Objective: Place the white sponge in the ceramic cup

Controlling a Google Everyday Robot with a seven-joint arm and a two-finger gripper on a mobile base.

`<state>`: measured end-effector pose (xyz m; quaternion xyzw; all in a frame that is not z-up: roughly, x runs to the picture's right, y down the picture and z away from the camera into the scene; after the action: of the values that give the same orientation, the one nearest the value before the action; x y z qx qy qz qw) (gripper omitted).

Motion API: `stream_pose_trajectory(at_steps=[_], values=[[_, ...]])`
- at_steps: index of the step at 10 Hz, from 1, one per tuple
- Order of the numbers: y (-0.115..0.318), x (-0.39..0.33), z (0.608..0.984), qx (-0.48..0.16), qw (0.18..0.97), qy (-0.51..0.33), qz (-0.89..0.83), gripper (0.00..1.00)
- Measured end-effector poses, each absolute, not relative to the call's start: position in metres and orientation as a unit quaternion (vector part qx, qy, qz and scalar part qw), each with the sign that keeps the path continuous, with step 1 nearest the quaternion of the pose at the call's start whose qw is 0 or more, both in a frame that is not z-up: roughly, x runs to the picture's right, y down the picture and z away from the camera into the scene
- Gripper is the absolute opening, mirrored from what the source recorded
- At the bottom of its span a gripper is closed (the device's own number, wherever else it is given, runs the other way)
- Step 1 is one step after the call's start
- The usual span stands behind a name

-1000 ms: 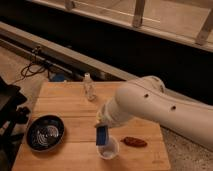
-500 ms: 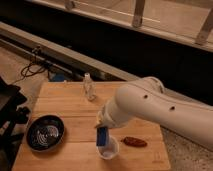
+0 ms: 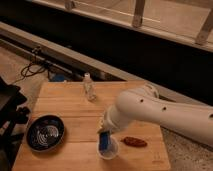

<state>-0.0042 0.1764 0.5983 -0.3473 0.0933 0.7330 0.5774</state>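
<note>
The white sponge (image 3: 105, 141), showing its blue face, is in my gripper over the small white ceramic cup (image 3: 110, 150) near the front of the wooden table (image 3: 65, 107). My gripper (image 3: 104, 129) is right above the cup at the sponge's top, at the end of the thick white arm (image 3: 150, 112) that reaches in from the right. The arm hides most of the gripper.
A dark bowl with a swirl pattern (image 3: 45, 132) sits at the table's front left. A small clear bottle (image 3: 89, 89) stands at the back middle. A reddish-brown oblong object (image 3: 134, 142) lies just right of the cup. Cables lie on the floor at the back left.
The sponge has come a little lower toward the cup. The arm has moved down.
</note>
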Motion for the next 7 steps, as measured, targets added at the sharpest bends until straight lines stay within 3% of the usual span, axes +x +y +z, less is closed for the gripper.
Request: stream_pose_trajectory(at_steps=[4,5,7], values=[[0.199,-0.003,0.618,-0.378,0.56,0.113,0.729,0.67],[0.205,-0.002,0.624,-0.386,0.555,0.116,0.728,0.74],[0.211,-0.003,0.631,-0.395,0.551,0.119,0.725,0.76]])
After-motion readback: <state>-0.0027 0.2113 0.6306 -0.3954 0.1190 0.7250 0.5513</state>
